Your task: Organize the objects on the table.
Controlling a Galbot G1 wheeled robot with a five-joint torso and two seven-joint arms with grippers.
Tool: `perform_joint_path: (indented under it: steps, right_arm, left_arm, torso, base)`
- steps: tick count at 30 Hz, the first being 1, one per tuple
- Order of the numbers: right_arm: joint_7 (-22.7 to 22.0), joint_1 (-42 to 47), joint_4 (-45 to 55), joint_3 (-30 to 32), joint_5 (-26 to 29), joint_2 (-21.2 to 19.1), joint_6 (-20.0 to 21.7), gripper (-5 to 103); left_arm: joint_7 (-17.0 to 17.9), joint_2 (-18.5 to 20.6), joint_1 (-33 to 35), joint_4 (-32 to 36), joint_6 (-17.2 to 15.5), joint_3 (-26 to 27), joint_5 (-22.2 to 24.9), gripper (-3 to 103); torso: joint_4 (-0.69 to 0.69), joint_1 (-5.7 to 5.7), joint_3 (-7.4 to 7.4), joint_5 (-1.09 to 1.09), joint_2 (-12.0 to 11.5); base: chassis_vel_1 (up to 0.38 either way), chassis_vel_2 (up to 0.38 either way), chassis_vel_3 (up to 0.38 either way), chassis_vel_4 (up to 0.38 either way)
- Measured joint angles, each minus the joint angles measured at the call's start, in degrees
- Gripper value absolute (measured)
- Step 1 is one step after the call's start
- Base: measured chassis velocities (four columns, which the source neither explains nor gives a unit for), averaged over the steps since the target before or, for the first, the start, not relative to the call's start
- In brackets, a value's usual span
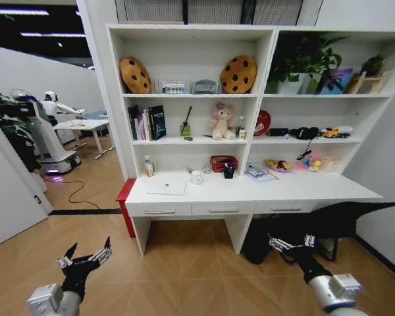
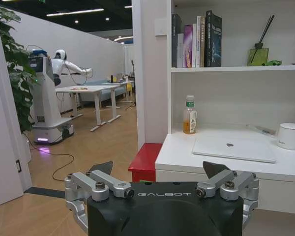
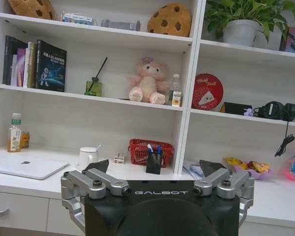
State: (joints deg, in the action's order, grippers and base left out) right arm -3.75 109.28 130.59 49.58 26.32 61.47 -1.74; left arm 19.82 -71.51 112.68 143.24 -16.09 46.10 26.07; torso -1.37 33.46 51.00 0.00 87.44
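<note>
**Both arms raised, short of the desk**

We hold our left gripper (image 1: 85, 255) and right gripper (image 1: 291, 243) above desk height, well apart from the desk (image 1: 329, 189), both with fingers spread open and empty. On the desk's left part we see the closed silver laptop (image 1: 166, 187), a white mug (image 1: 196, 177) just beside it, and a red basket (image 1: 222, 162) behind the black pen holder (image 1: 228, 172).
</note>
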Motion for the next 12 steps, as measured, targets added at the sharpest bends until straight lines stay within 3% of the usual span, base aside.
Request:
perform_joint_path:
  steps: [12]
  right_arm:
    - [0.00, 0.00, 0.00, 0.00, 0.00, 0.00, 0.00, 100]
  left_arm:
    - [0.00, 0.00, 0.00, 0.00, 0.00, 0.00, 0.00, 100]
  torso:
    - [0.00, 0.00, 0.00, 0.00, 0.00]
  base:
    - [0.000, 0.000, 0.000, 0.000]
